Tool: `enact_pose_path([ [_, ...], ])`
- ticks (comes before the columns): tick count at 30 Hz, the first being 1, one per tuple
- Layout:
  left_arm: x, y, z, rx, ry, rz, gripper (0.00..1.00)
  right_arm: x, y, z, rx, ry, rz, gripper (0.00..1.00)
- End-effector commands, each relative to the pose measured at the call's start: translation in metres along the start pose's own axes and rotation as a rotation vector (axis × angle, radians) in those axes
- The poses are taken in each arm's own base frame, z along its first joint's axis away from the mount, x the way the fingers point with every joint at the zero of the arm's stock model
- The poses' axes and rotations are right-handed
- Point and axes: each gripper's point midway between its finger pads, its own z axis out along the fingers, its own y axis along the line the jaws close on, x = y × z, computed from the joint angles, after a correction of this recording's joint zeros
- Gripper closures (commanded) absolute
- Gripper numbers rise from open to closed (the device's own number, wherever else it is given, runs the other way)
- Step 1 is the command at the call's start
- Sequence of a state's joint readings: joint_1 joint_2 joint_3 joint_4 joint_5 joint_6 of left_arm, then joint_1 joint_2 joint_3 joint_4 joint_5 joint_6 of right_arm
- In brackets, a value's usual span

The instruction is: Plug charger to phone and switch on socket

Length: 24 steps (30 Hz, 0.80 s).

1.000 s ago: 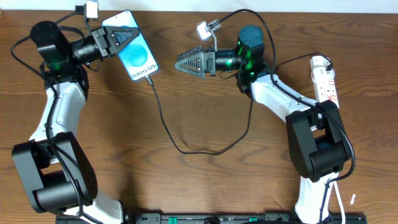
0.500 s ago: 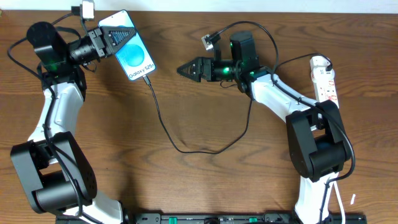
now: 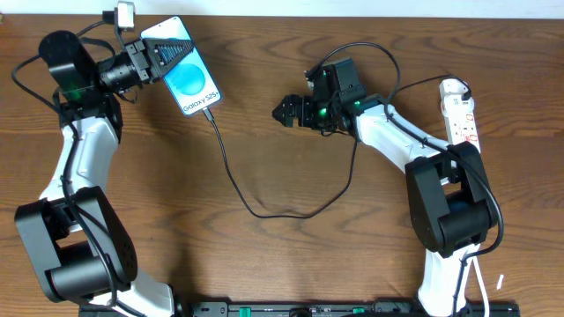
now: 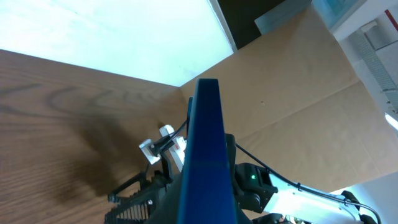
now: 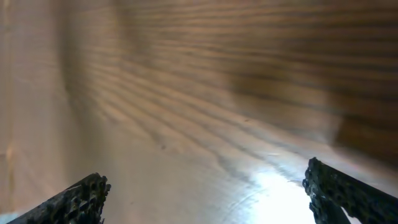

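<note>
My left gripper (image 3: pixel 176 50) is shut on the top end of the phone (image 3: pixel 192 81) and holds it at the far left, blue screen up. In the left wrist view the phone (image 4: pixel 202 149) shows edge-on. The black charger cable (image 3: pixel 231 176) has its plug tip (image 3: pixel 210 112) at the phone's lower end, seemingly inserted. My right gripper (image 3: pixel 286 112) is open and empty, tipped down toward the table mid-centre. In the right wrist view its fingers (image 5: pixel 74 199) stand wide apart over bare wood. The white socket strip (image 3: pixel 459 110) lies at the far right.
The cable loops across the middle of the wooden table (image 3: pixel 264 264) and runs up under my right arm (image 3: pixel 388 132). The right arm also shows beyond the phone in the left wrist view (image 4: pixel 267 186). The table's far edge is just behind the phone.
My right gripper has drawn back to the right, away from the phone, and tipped down toward the table. My left gripper and the phone held almost still.
</note>
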State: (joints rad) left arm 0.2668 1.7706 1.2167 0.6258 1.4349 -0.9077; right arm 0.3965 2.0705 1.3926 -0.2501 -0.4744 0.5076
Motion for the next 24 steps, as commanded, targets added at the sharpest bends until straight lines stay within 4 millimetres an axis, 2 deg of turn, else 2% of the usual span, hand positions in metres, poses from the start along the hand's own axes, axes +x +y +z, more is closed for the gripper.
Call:
enact_pose_path([
  [1, 0.005, -0.005, -0.003, 0.004, 0.005, 0.020, 0.93, -0.015, -0.015, -0.005, 0.096, -0.066, -0.033, 0.01],
  [7, 0.010, 0.003, -0.003, -0.001, 0.009, -0.011, 0.93, -0.032, -0.031, -0.026, 0.246, -0.157, -0.059, 0.01],
  [12, 0.016, 0.020, -0.002, -0.032, 0.007, -0.070, 0.92, -0.048, -0.031, -0.049, 0.297, -0.225, -0.085, 0.01],
  [16, 0.034, 0.054, 0.000, -0.138, 0.004, -0.161, 0.93, -0.063, -0.024, -0.072, 0.305, -0.286, -0.104, 0.01],
  [24, 0.057, 0.099, -0.001, -0.375, -0.006, -0.228, 0.93, -0.068, -0.020, -0.080, 0.298, -0.305, -0.108, 0.01],
])
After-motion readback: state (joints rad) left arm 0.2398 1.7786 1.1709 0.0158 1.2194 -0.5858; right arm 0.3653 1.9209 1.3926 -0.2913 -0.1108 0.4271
